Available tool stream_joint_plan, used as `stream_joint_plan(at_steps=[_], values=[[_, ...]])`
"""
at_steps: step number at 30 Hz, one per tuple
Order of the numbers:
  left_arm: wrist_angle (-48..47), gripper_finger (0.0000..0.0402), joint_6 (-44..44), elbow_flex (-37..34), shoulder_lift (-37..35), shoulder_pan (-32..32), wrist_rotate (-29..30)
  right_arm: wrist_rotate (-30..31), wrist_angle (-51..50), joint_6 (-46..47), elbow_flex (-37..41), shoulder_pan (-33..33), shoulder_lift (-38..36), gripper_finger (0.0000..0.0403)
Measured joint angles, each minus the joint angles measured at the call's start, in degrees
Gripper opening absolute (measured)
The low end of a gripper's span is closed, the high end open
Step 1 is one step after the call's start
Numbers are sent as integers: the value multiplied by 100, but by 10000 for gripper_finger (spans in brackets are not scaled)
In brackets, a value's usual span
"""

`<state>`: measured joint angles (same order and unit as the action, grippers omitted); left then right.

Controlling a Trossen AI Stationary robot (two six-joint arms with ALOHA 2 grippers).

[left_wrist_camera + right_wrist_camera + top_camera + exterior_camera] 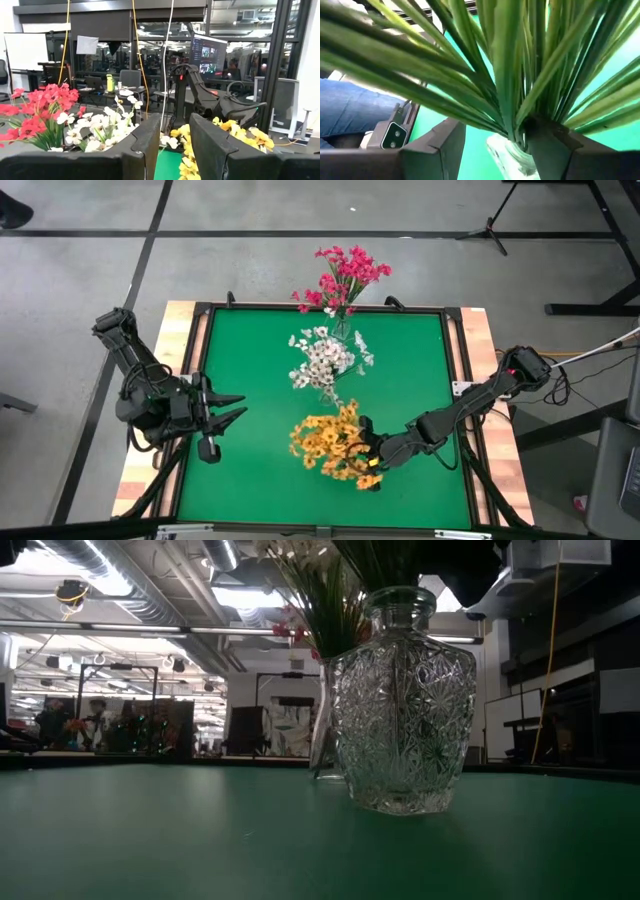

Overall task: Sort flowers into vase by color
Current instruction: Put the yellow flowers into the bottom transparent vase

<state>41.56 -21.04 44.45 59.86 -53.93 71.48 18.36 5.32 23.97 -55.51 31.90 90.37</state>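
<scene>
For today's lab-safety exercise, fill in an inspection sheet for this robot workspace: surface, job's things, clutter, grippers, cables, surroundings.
Surface: green mat in a dark frame on a wooden table.
Job's things: pink flowers, white flowers and yellow flowers, each bunch in its own vase, in a row; nearest is a cut-glass vase.
Clutter: nothing seen.
Grippers: left gripper open, empty, at the mat's left edge; right gripper open among the yellow flowers' stems, just above the vase mouth.
Cables: a wire runs off the right arm.
Surroundings: concrete floor, stands, monitors; a person's jeans beside the table.
</scene>
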Motion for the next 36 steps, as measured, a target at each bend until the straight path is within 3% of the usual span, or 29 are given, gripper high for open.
stream_joint_plan(at_steps=[12,24,36], values=[[0,104,9,0,0,0,5,-336,-285,282,2,0,-143,198],[-14,104,-4,0,0,-114,9,-419,-1005,283,2,0,-829,198],[-15,104,-22,0,0,-279,4,-899,-1714,241,7,45,-1701,198]])
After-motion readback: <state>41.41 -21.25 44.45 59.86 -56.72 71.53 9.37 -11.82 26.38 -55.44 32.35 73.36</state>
